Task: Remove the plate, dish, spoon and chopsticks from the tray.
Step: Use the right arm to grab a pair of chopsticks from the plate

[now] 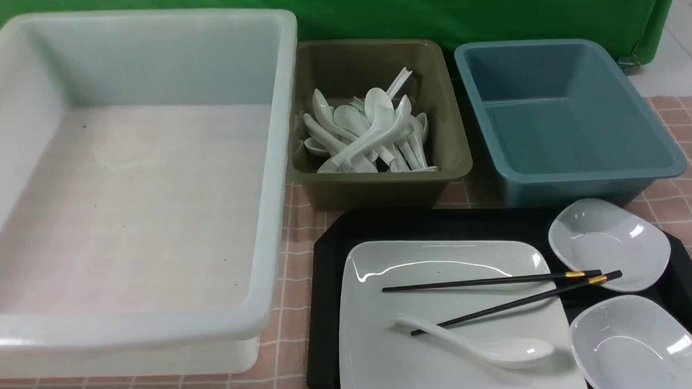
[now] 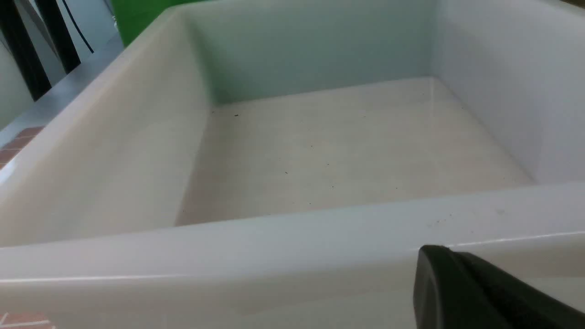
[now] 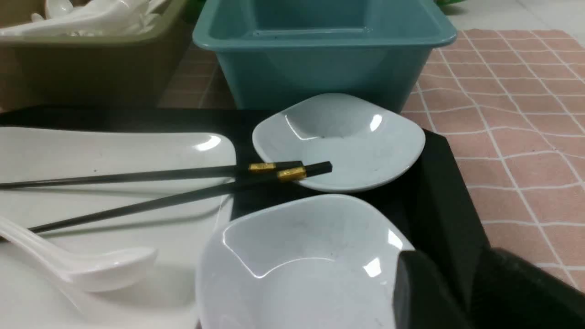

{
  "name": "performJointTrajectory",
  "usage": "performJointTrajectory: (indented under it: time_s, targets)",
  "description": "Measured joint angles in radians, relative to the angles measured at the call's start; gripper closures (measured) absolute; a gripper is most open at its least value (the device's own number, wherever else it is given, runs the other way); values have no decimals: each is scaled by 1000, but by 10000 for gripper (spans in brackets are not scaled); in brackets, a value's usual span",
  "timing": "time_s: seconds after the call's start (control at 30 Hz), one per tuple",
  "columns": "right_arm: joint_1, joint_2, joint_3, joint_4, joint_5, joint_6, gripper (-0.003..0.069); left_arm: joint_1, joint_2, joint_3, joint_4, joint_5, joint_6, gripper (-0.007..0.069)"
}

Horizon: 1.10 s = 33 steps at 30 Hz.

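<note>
My left gripper [image 2: 434, 260], closed and empty, sits at the large white plastic tub's [image 1: 276, 162] near rim. My right gripper [image 3: 459, 274], fingers slightly apart and empty, hovers by the near small white dish [image 1: 639, 345]. The white soup spoon [image 1: 484, 348] and black gold-banded chopsticks [image 1: 498, 280] lie on the white square plate [image 1: 386, 366] in the black tray [image 1: 326, 310].

Left gripper [image 2: 441, 258] with fingers together; right gripper [image 3: 457, 262] with fingers [image 3: 425, 292] apart, nothing between them.

You're looking at a white plate [image 1: 417, 261], black tray [image 1: 322, 310], black chopsticks [image 1: 487, 281] with gold bands, olive tub [image 1: 380, 188], blue tub [image 1: 581, 179], and pink checked cloth [image 1: 294, 265].
</note>
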<state>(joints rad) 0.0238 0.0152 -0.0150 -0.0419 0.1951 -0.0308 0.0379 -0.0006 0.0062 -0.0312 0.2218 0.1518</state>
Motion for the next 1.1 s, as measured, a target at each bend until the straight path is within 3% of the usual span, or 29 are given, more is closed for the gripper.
performJointTrajectory:
  time_s: [0.57, 0.73, 0.77, 0.87, 1.1]
  targets:
    - [0, 0, 0, 0, 0, 0, 417, 0, 0, 0, 16, -7, 5, 620]
    - [0, 0, 0, 0, 0, 0, 417, 0, 0, 0, -127, -170, -44, 620]
    - [0, 0, 0, 0, 0, 0, 417, 0, 0, 0, -228, -267, -94, 620]
    - [0, 0, 0, 0, 0, 0, 417, 0, 0, 0, -326, -387, -172, 620]
    - [0, 0, 0, 0, 0, 0, 417, 0, 0, 0, -362, -577, -326, 620]
